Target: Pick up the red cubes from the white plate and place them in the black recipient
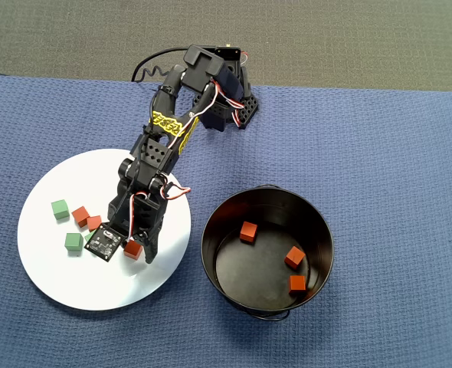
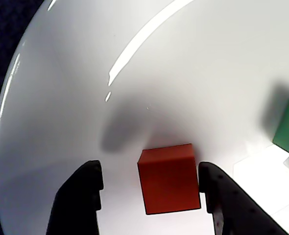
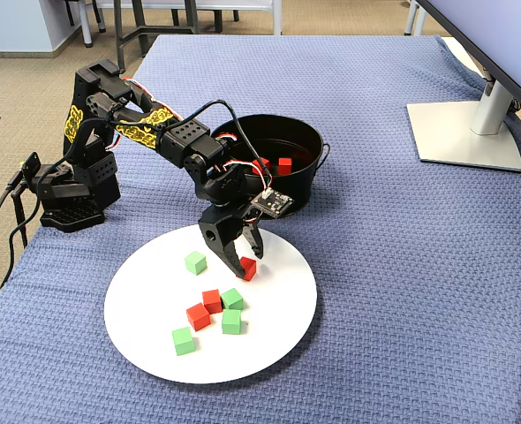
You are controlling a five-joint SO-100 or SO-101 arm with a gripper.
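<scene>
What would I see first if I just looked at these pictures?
First, the gripper low over the white plate, open around one red cube. Beside the plate in the overhead view, the black pot already holds three red cubes.

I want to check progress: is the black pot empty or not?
Not empty. The overhead view shows three red cubes on the floor of the black pot.

Even, bright indoor light is seen in all views. In the wrist view, streaks of glare are thrown across the white plate (image 2: 134, 73), a soft shadow is cast behind the red cube (image 2: 169, 178), and the gripper fingers (image 2: 81, 196) are blurred. Overhead and fixed views are sharp.
</scene>
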